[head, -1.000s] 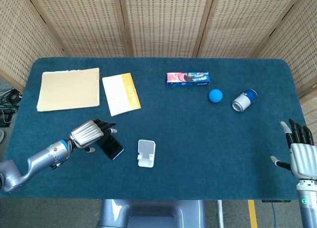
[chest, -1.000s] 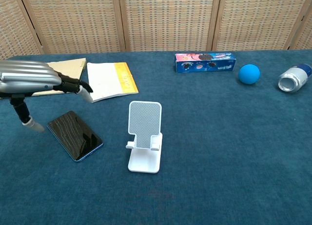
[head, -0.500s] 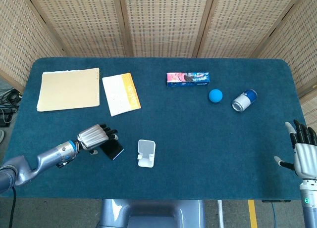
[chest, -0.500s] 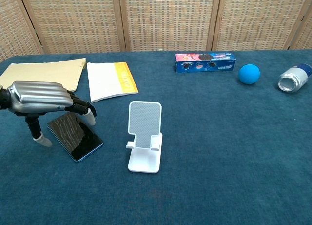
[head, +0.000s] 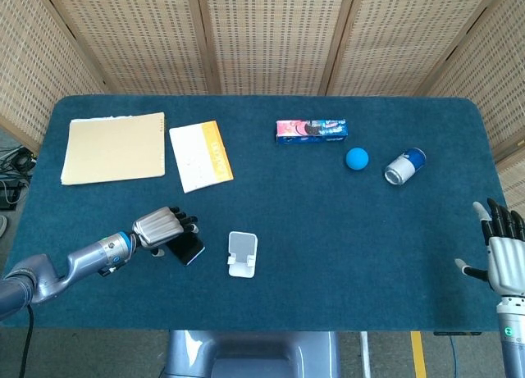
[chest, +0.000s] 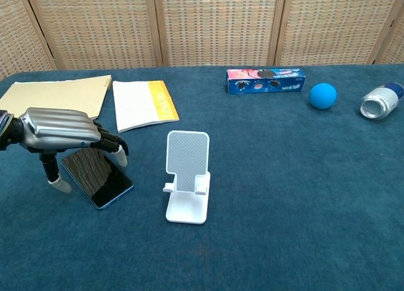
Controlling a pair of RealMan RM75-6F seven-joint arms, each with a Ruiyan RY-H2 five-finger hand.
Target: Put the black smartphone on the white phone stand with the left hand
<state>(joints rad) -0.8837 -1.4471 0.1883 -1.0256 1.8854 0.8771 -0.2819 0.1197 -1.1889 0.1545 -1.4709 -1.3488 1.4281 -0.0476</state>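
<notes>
The black smartphone (head: 189, 249) (chest: 102, 179) lies flat on the blue table, left of the white phone stand (head: 243, 253) (chest: 187, 177), which stands upright and bare. My left hand (head: 159, 227) (chest: 60, 130) hovers low over the phone's far end, palm down. Its thumb reaches down at the phone's left edge and its fingers at the right edge. Whether they touch the phone I cannot tell; the phone still rests on the cloth. My right hand (head: 501, 252) stays at the table's right front corner, fingers spread, holding nothing.
A beige notebook (head: 113, 147) (chest: 53, 95) and a white-and-yellow booklet (head: 201, 155) (chest: 144, 103) lie behind the left hand. Further back right are a cookie box (head: 311, 131) (chest: 266, 80), a blue ball (head: 356, 158) (chest: 322, 95) and a tipped can (head: 405, 166) (chest: 382, 100).
My left hand has come down and shifted right, from beside the phone's far left corner to straddling its far end. The phone and stand have not moved. The right hand sank slightly.
</notes>
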